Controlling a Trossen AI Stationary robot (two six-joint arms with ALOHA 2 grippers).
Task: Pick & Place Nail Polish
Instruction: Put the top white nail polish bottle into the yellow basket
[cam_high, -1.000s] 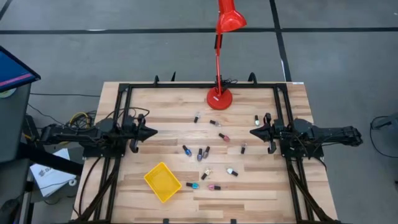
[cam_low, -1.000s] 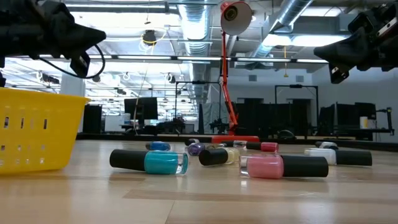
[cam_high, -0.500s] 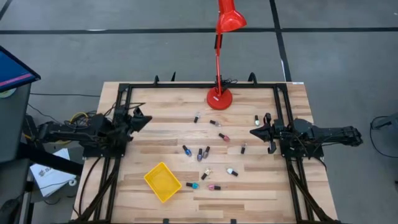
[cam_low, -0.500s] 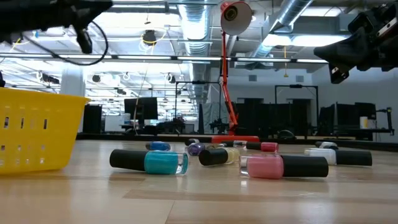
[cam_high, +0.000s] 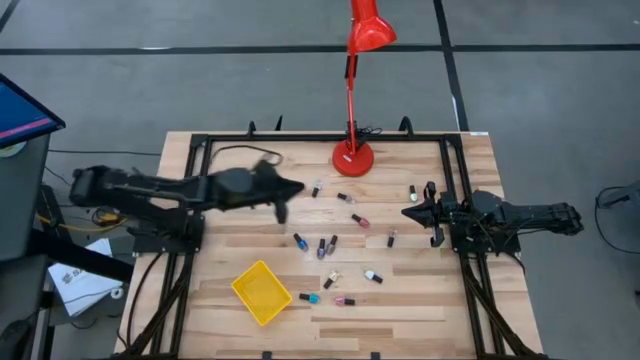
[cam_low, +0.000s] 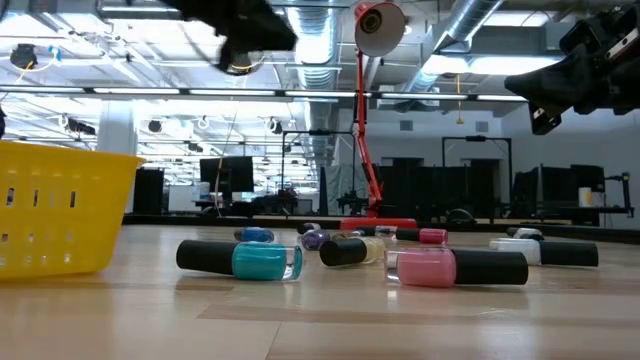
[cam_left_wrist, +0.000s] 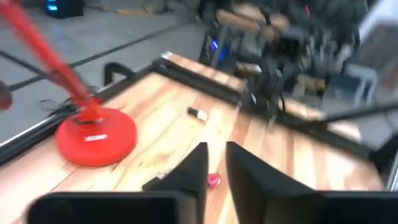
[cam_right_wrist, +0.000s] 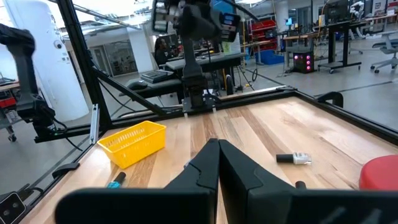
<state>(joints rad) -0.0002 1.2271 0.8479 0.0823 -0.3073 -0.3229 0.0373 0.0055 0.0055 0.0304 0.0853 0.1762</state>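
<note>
Left gripper (cam_high: 290, 187) hangs over open wood; the red lamp (cam_high: 352, 157) crowds the far edge, scattered nail polish (cam_high: 322, 246) clutters centre, yellow tray (cam_high: 262, 292) blocks the near-left.

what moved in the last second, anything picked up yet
The left arm swung out from its resting place at the table's left edge toward the middle; the left gripper now hangs above the wood near the red lamp, holding nothing, its fingers slightly apart. Nothing was picked up. The right gripper, the nail polish bottles and the yellow tray stayed where they were.
</note>
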